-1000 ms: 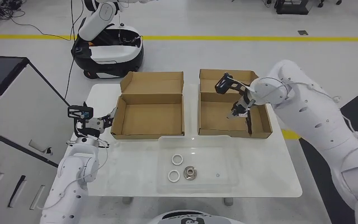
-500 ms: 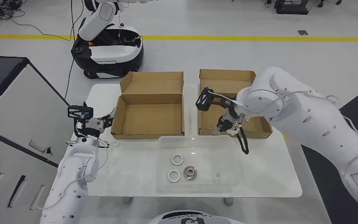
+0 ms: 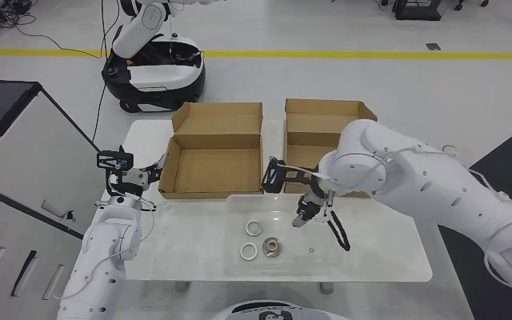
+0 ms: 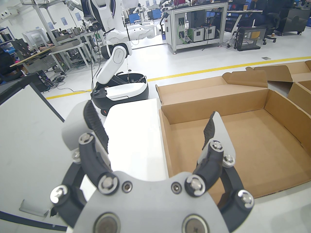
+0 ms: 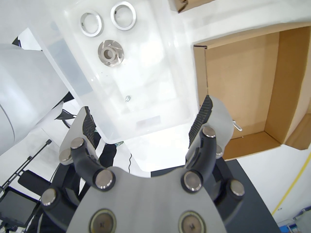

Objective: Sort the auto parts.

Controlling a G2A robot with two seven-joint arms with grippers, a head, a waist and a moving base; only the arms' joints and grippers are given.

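Note:
A clear plastic tray at the table's front holds two pale rings, a metal hub and a small screw. My right gripper hangs open above the tray's right half with nothing between its fingers. The right wrist view shows that gripper, the tray, the rings, the hub and the screw. My left gripper is open at the left box's outer side, above the table; in the top view it sits left of that box.
Two open cardboard boxes stand behind the tray: the left box holds nothing, and the right box has a small bolt on its floor. The white table is bare left of the tray.
My right gripper has swung from over the right box forward and left, and now hangs over the tray. The left arm has not moved.

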